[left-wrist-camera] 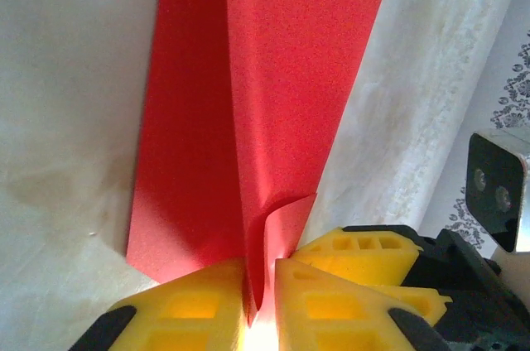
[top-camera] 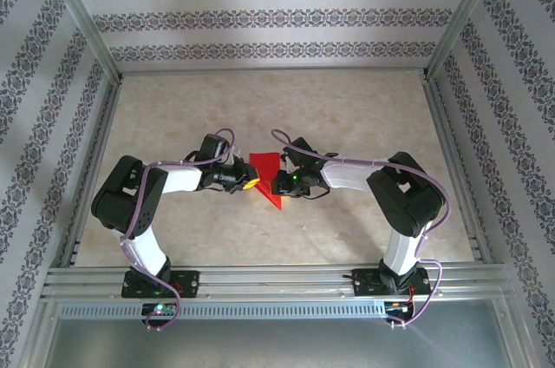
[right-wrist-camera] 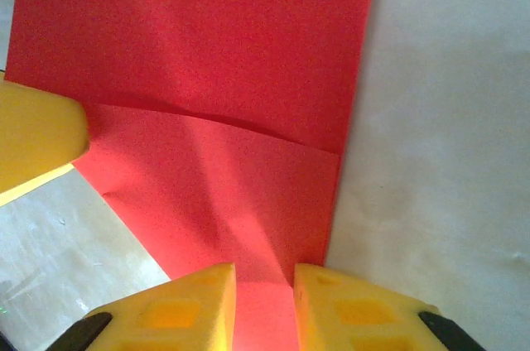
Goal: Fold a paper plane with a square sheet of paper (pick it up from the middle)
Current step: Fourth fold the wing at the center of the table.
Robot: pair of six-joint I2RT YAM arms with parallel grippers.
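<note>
The paper lies at the middle of the counter, partly folded, between the two hands. Its long axis runs from the far edge toward the near edge. The blunt, squared end faces the far edge, and the sharp tip points at the near edge, leaning slightly to the right side.

The left hand comes at it from the counter's left side and the right hand from the right. Each meets the paper across its long axis, near the pointed half, and neither is clearly nearer.

In the left wrist view, the left hand is closing on a raised crease of the paper. This ridge runs straight away from the fingers.

In the right wrist view, the right hand has its fingers narrowly parted, with the paper showing red in the gap. I cannot tell whether they press on it. A finger of the left hand shows at the paper's opposite edge.

The next crease likely has to follow that far-to-near axis, so the left hand's closing on the ridge is the relation that counts.
</note>
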